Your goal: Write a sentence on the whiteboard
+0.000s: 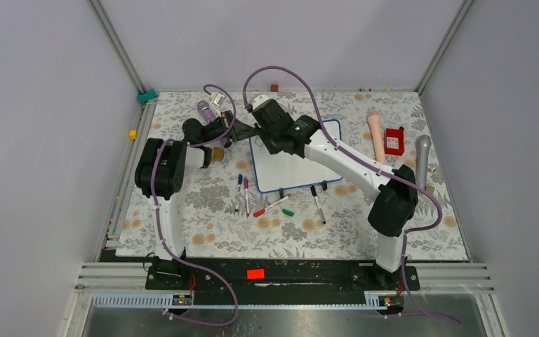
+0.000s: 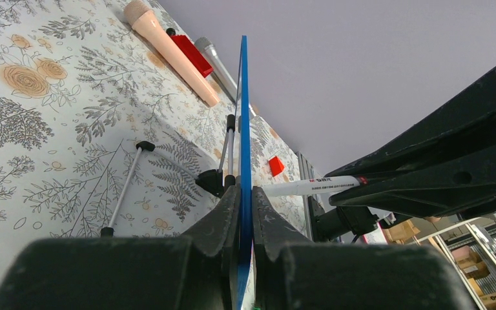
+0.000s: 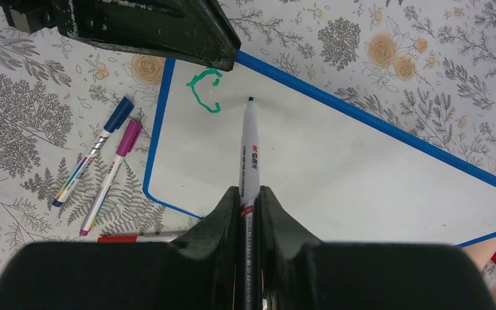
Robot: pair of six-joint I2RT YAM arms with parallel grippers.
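The left end effector (image 2: 245, 194) pinches the blue-framed whiteboard (image 2: 243, 97); the right end effector (image 3: 249, 191) clamps a marker (image 3: 250, 152), and its wrist view shows the green "c" (image 3: 205, 90).

The whiteboard (image 2: 243, 116) is seen edge-on, clamped by the left gripper (image 2: 244, 194) between 2 fingers (image 2: 216, 219). A white marker (image 2: 303, 187), held by the right gripper (image 2: 368, 185), is pointed at its right face. A pink microphone (image 2: 168, 48) and red box (image 2: 192, 55) are laid far behind.

Lab enclosure: grey walls (image 1: 35, 105), aluminium frame (image 1: 116, 42) (shelves (image 2: 491, 258) beyond).
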